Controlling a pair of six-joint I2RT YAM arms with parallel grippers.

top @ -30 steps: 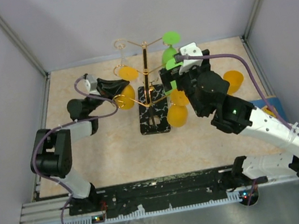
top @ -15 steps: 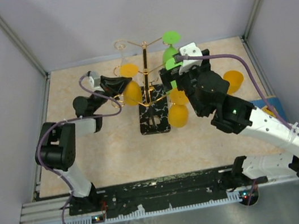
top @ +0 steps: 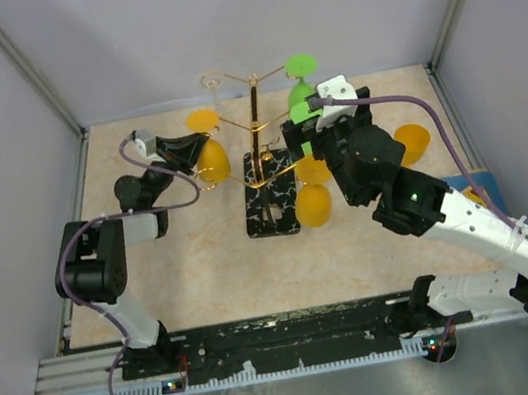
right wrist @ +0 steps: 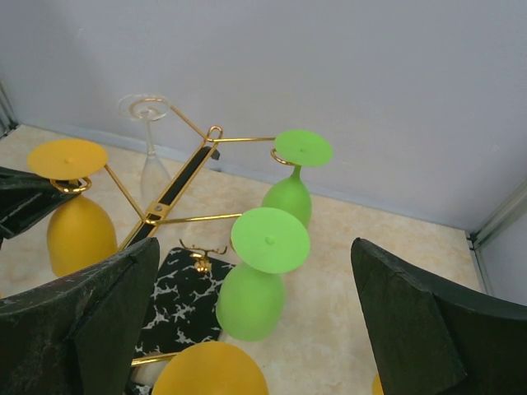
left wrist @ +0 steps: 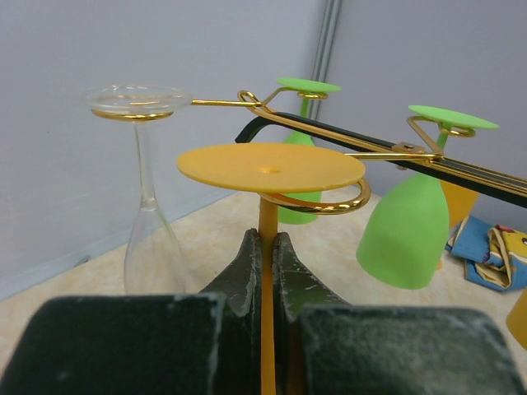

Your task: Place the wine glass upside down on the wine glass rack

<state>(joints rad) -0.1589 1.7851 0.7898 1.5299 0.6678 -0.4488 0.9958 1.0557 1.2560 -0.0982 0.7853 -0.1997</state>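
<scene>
Orange wine glass (left wrist: 270,167), inverted, stem pinched by the left claw (left wrist: 265,247); just above, its foot caps a wine glass rack (left wrist: 338,200) curl. Only release remains, seemingly.

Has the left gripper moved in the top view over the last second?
Yes. The left gripper, shut on the orange wine glass at its stem, has shifted left, away from the central pole of the wine glass rack.

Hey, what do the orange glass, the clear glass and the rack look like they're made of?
The orange glass is probably plastic: opaque, matte, evenly coloured. The clear glass is see-through with bright glints; glass or clear plastic, can't tell. The rack looks like thin, shiny gold-coloured metal wire; its base looks like black marble with white veins, possibly an imitation.
</scene>
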